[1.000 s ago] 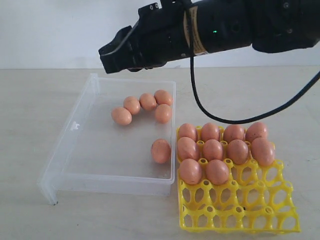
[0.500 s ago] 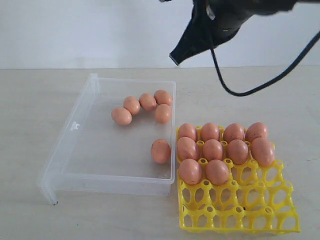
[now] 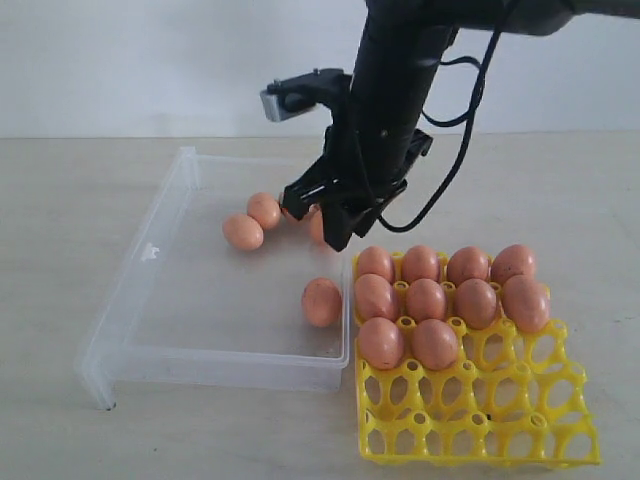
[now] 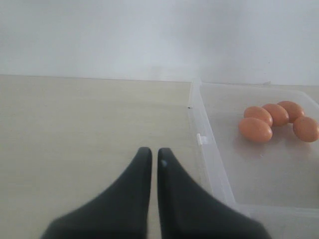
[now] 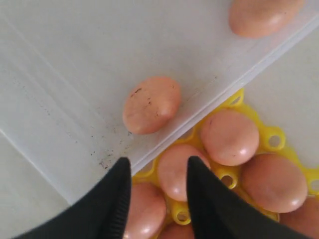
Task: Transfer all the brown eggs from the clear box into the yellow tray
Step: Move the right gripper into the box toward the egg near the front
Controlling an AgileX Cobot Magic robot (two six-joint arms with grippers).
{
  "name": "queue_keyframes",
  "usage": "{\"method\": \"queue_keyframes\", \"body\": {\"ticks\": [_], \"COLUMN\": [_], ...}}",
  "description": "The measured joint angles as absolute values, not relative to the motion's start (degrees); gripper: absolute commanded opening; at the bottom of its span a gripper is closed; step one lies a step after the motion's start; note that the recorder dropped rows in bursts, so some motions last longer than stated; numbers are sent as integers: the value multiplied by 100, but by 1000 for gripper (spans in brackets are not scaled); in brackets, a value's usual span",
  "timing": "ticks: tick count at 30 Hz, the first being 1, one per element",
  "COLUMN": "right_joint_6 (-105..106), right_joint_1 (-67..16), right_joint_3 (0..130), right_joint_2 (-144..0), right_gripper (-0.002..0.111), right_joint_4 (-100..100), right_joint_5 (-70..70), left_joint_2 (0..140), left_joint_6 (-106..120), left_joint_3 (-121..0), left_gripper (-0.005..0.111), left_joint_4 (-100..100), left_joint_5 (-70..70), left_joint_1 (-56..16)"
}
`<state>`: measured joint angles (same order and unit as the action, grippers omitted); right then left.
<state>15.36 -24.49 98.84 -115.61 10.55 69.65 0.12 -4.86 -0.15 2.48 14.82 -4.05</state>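
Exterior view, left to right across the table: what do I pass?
The clear box, left wall first → five eggs at its far side → lone egg near its right wall → yellow tray holding ten eggs.

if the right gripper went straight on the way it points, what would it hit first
Probably the clear box wall next to the yellow tray, or the tray egg just past it. The right gripper frames both, and depth is unclear.
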Motion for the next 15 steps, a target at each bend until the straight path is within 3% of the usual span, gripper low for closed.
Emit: {"method": "queue_keyframes", "body": {"ticks": [3, 15], "right_joint_6": [1491, 1239], "right_joint_1": [-2449, -2462], "right_joint_3": [9884, 9897], "right_joint_2": [-11787, -12156], "right_gripper": [62, 62], "right_joint_4": [1110, 1666], "right_joint_5": [6964, 6549], "left_joint_2": [12, 12], "left_joint_6": [-486, -486], "left_joint_3": [-15, -15], "left_gripper": [4, 4], "left_joint_4": [248, 248], "left_joint_5": [1482, 1482], "left_joint_1": [-405, -405]}}
